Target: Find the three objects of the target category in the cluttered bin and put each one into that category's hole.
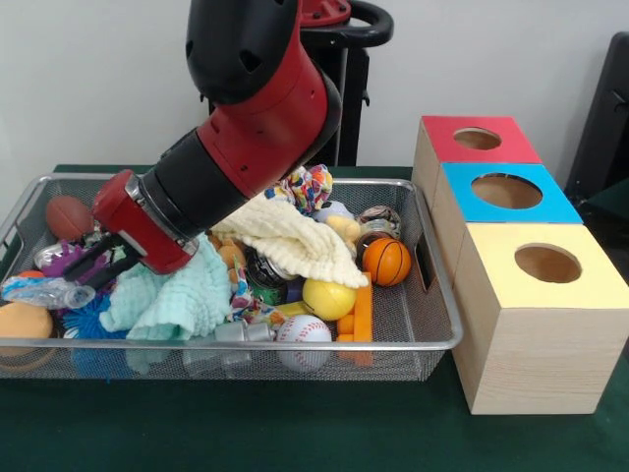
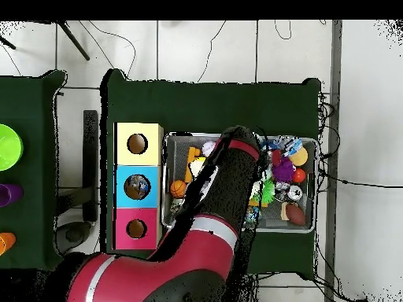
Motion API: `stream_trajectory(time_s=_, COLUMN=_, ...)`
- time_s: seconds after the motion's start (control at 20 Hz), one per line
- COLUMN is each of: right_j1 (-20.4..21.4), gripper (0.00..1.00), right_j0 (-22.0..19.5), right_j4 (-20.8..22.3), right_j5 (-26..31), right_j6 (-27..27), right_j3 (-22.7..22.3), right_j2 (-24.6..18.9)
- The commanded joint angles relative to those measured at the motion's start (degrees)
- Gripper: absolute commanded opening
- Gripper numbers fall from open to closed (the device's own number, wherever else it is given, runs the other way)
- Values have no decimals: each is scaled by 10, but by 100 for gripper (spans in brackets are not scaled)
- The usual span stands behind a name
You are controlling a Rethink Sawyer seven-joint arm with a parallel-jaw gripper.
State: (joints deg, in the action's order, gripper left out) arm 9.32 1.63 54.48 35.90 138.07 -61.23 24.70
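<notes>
The silver wire-mesh bin [image 1: 432, 339] is full of toys and cloths; it also shows in the overhead view [image 2: 308, 228]. One clear crinkly bottle with a blue label [image 1: 44, 292] lies at the bin's left side, near the front rim, and shows in the overhead view [image 2: 289, 145]. My gripper [image 1: 93, 265] reaches down into the bin's left part, just above and to the right of that bottle. Its black fingers [image 1: 86, 254] stand apart and hold nothing. No other bottle shows clearly. In the overhead view the arm covers the gripper.
Three wooden boxes with round holes stand right of the bin: red top [image 1: 480, 139], blue top [image 1: 506, 191], yellow top [image 1: 546, 264]. In the bin lie a cream cloth [image 1: 295, 241], a mint cloth [image 1: 177, 300], a basketball [image 1: 387, 262], a yellow ball [image 1: 328, 299] and a baseball [image 1: 303, 332].
</notes>
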Motion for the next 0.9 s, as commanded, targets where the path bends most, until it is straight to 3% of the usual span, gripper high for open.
stream_trajectory(time_s=0.05, right_j1=33, gripper=0, right_j0=-6, right_j4=6, right_j5=13, right_j6=-142, right_j3=-70, right_j2=-32)
stream_trajectory(time_s=0.9, right_j1=58, gripper=0, right_j0=-3, right_j4=4, right_j5=14, right_j6=-135, right_j3=-96, right_j2=-34)
